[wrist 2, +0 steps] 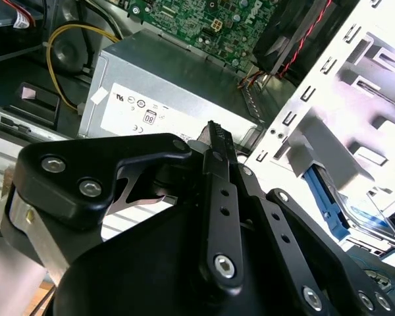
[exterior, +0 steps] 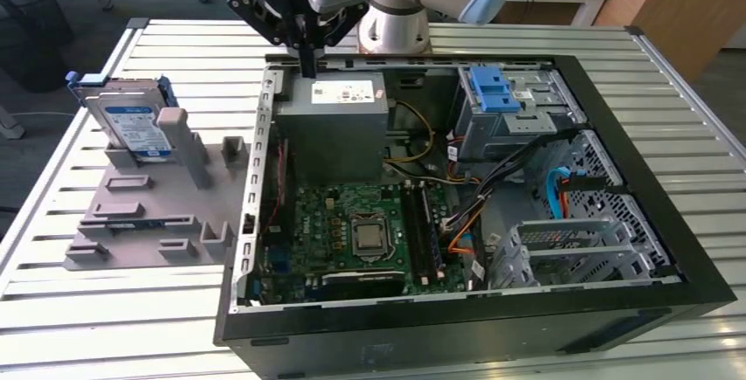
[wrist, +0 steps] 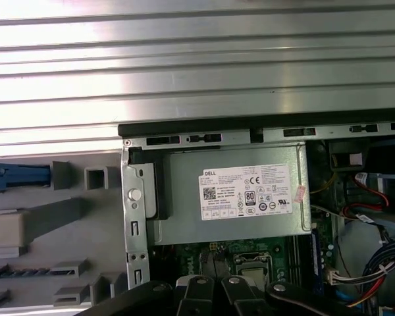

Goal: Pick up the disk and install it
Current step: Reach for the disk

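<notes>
Silver disk [exterior: 131,127] stands on edge in the grey holder [exterior: 140,214] by the table's [exterior: 117,328] edge at the exterior view's left; gripper [exterior: 309,65], closed on nothing, hangs over the case's [exterior: 466,332] power supply [exterior: 338,109], so pickup and install both pending.

Black screw-studded claw [exterior: 309,67]; silver, blue-capped arm [exterior: 394,22]

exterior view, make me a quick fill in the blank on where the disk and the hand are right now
1. The flat silver-metal disk with the blue-and-white label stands on the exterior view's ___ of the open black computer case.
2. It sits in a grey plastic fixture, ___ the case.
3. The black hand hangs over the grey power-supply box, holding ___.
Missing words: left; outside; nothing.
</notes>
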Controlling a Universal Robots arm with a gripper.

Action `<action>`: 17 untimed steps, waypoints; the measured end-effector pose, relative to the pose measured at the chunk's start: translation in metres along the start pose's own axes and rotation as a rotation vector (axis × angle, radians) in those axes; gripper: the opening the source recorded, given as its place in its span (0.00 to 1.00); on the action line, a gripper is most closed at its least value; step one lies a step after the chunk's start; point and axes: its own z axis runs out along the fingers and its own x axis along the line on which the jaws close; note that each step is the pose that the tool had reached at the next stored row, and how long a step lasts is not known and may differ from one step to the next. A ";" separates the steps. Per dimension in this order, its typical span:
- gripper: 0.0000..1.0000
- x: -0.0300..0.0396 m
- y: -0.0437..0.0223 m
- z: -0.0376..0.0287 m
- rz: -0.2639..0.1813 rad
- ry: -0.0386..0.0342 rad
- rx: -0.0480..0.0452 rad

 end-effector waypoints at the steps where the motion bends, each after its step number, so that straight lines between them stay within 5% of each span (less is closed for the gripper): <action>1: 0.11 0.0007 -0.0001 0.0003 0.000 0.0000 -0.0001; 17: 0.11 0.0078 -0.0001 0.0013 0.000 0.0000 0.0000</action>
